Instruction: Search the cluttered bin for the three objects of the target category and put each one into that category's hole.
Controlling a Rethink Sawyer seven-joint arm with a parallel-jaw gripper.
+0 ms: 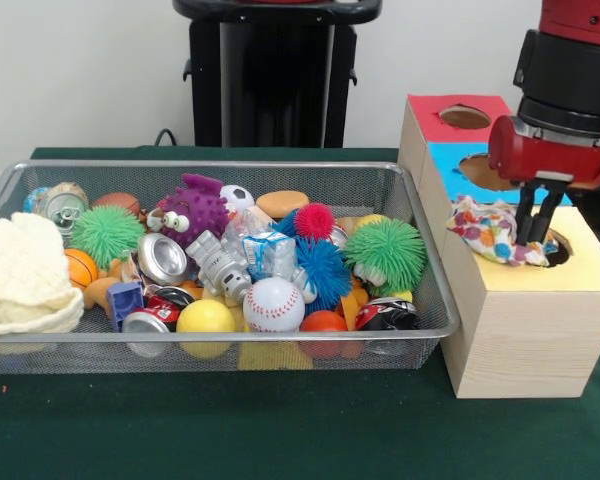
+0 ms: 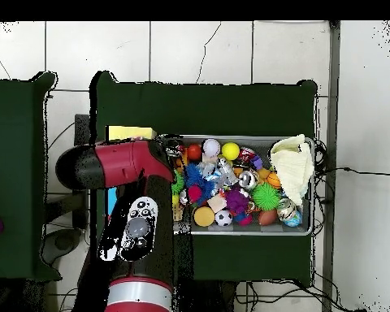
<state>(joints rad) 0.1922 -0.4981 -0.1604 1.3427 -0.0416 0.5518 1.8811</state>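
Dotted cloth piece (image 1: 488,232) lies on the yellow box top (image 1: 580,262), draped at the round hole (image 1: 554,248). The claw (image 1: 533,240) stands over that hole, its fingers pinched on the cloth's edge. The wire mesh bin (image 1: 432,300) sits beside the box, on the green table (image 1: 280,430).

Bright even indoor light, soft shadows, glare on cans (image 1: 161,258), slightly soft focus

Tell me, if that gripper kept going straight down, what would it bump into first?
Probably the dotted cloth lying by the yellow box's hole. The gripper points down at the cloth's edge there; depth is hard to judge.
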